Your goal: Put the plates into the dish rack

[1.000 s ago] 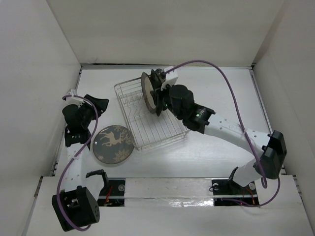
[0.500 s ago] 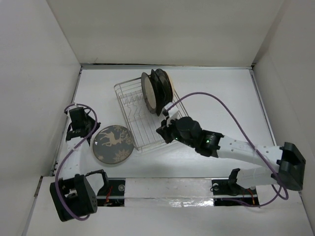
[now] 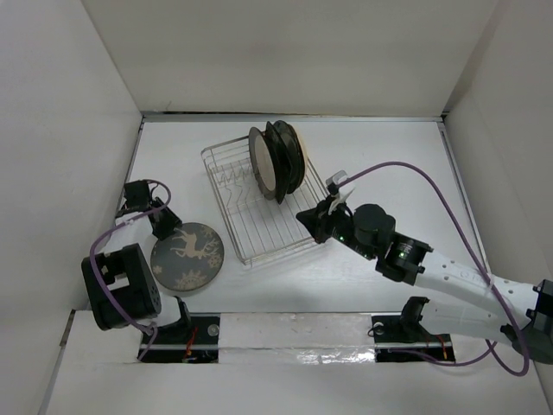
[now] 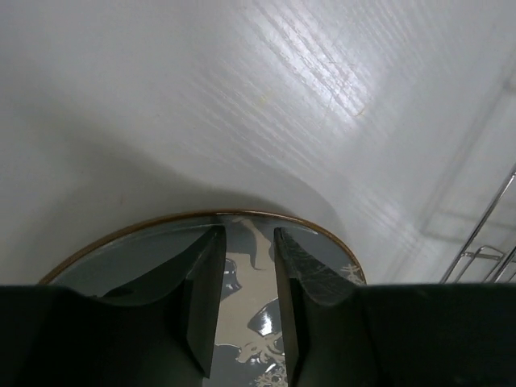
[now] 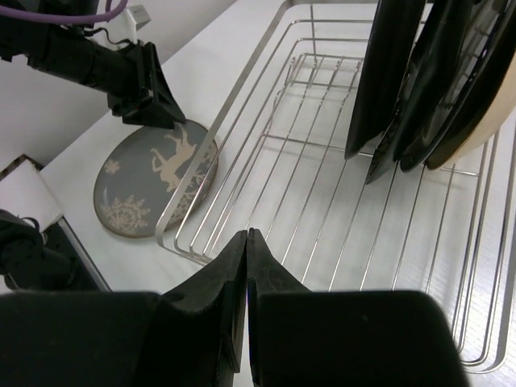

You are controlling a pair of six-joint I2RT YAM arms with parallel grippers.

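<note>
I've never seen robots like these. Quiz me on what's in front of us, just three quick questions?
1. True or false: the grey deer plate stands in the dish rack.
2. Which arm's fingers are pressed together? A) left B) right
3. Fill in: seen from the arms' bases, the upright plates stand at the rack's ___ end.
Key: 1 false, the plate lies flat beside the rack; 2 B, the right gripper; 3 far.

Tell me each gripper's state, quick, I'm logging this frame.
Left gripper: open, fingers slightly apart at the deer plate's rim.
Right gripper: closed, holding nothing.
</note>
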